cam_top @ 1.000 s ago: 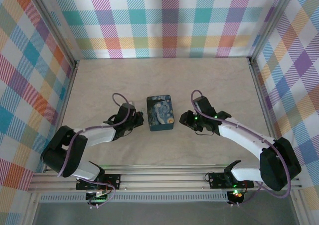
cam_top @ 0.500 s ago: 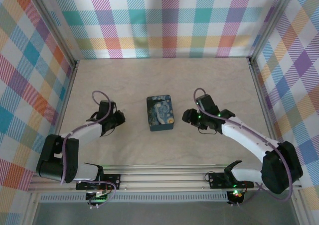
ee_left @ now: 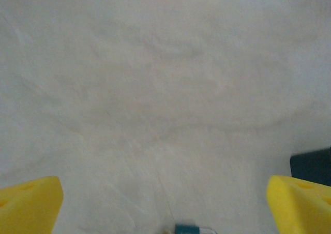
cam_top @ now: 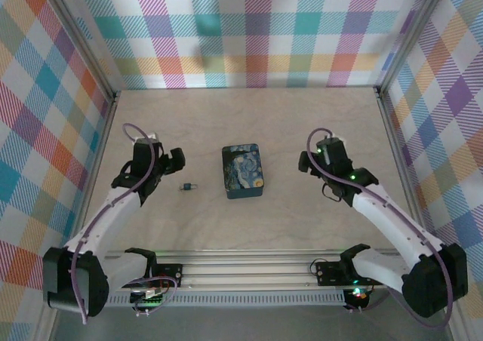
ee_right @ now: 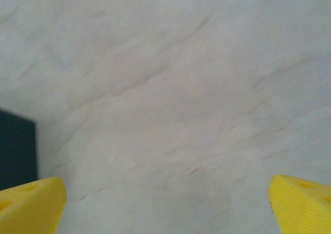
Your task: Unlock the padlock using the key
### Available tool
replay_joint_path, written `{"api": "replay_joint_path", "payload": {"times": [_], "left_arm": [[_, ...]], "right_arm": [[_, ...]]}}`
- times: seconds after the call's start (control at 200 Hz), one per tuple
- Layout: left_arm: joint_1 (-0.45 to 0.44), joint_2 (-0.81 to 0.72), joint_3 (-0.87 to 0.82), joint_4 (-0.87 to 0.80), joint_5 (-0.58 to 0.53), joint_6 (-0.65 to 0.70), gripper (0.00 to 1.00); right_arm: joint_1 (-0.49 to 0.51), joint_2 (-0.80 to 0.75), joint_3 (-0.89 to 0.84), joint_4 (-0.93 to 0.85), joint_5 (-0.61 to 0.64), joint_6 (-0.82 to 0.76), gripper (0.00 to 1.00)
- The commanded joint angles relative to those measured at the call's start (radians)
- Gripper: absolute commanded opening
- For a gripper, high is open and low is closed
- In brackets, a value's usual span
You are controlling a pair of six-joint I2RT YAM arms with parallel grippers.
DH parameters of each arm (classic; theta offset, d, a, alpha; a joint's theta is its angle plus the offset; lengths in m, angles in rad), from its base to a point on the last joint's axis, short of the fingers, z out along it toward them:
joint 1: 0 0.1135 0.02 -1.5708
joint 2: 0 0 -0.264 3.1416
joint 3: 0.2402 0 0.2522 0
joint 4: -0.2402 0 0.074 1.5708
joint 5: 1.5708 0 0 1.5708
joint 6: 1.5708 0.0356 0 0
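One padlock (cam_top: 189, 186), one box (cam_top: 242, 171), two pincers (cam_top: 172, 163) (cam_top: 305, 162)

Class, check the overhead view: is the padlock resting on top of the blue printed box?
No, the padlock lies on the bare table beside the box, clearly apart from it.

Robot lab test cell (plaid cloth walls (cam_top: 264, 39), aluminium frame rails (cam_top: 249, 259))

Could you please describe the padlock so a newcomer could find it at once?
Find the blue printed box in the middle of the table. The padlock lies just left of it, not touching. It is tiny and dark, far smaller than the box.
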State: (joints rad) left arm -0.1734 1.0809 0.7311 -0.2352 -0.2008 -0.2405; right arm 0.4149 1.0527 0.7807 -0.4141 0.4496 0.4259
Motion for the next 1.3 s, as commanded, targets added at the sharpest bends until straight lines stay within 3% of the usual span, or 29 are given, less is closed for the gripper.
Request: {"api": "replay_joint_path", "payload": {"times": [0.0, 0.06, 0.13, 0.315, 0.61, 0.72, 0.895, 0.965, 1.065, 1.13, 1.295], "left_arm": [[0.012, -0.023, -0.007, 0.142, -0.071, 0.172, 1.0], [0.012, -0.007, -0.051, 0.248, -0.018, 0.298, 1.0], [0.012, 0.036, -0.093, 0.33, -0.042, 0.341, 1.0], [0.011, 0.137, -0.26, 0.653, -0.062, 0.304, 1.0], [0.021, 0.312, -0.369, 1.001, -0.21, 0.245, 1.0], [0.028, 0.38, -0.359, 1.054, -0.182, 0.252, 1.0], [0.03, 0.497, -0.352, 1.154, -0.123, 0.273, 1.0], [0.048, 0.485, -0.336, 1.099, -0.088, 0.258, 1.0], [0.075, 0.486, -0.323, 1.072, -0.029, 0.249, 1.0], [0.076, 0.485, -0.325, 1.072, -0.028, 0.248, 1.0], [0.077, 0.483, -0.325, 1.071, -0.029, 0.25, 1.0]], "right_arm": [[-0.066, -0.035, -0.117, 0.206, 0.111, -0.209, 1.0], [-0.104, -0.04, -0.183, 0.323, 0.102, -0.262, 1.0], [-0.145, -0.035, -0.257, 0.454, 0.075, -0.317, 1.0], [-0.247, 0.048, -0.433, 0.817, -0.017, -0.325, 1.0], [-0.278, 0.237, -0.503, 1.249, -0.106, -0.409, 1.0], [-0.299, 0.308, -0.471, 1.275, -0.188, -0.427, 1.0], [-0.324, 0.442, -0.497, 1.454, -0.244, -0.427, 1.0], [-0.326, 0.495, -0.495, 1.51, -0.239, -0.435, 1.0], [-0.341, 0.49, -0.396, 1.302, -0.222, -0.395, 1.0], [-0.389, 0.478, -0.393, 1.278, -0.296, -0.368, 1.0], [-0.389, 0.477, -0.397, 1.291, -0.297, -0.371, 1.0]]}}
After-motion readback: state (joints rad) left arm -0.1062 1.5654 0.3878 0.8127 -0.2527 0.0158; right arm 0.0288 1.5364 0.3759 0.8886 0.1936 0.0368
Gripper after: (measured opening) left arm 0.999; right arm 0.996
